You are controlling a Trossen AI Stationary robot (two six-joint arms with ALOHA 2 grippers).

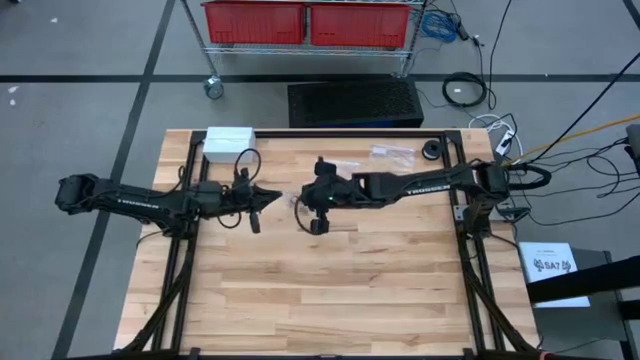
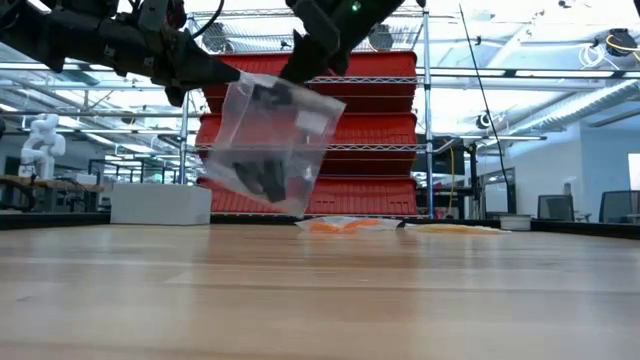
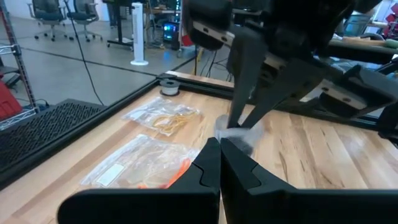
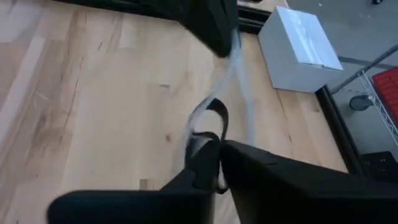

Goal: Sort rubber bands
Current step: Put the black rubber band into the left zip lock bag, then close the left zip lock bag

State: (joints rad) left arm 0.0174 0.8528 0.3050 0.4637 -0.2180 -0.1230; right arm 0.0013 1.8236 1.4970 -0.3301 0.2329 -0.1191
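Currently my left gripper [image 2: 215, 80] pinches the clear bag [image 2: 275, 140] corner tight; my right gripper [image 2: 300, 65], barely parted, has a black band at its fingertips by the bag's open mouth, black rubber bands [image 2: 262, 178] sagging inside.

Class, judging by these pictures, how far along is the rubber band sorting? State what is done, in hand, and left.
Done: an orange-band bag and a tan-band bag lie on the table.
In hand: the left gripper holds up a clear bag containing black bands; the right gripper is putting a black band into it.
Left: setting this bag down; no other loose bands are visible.
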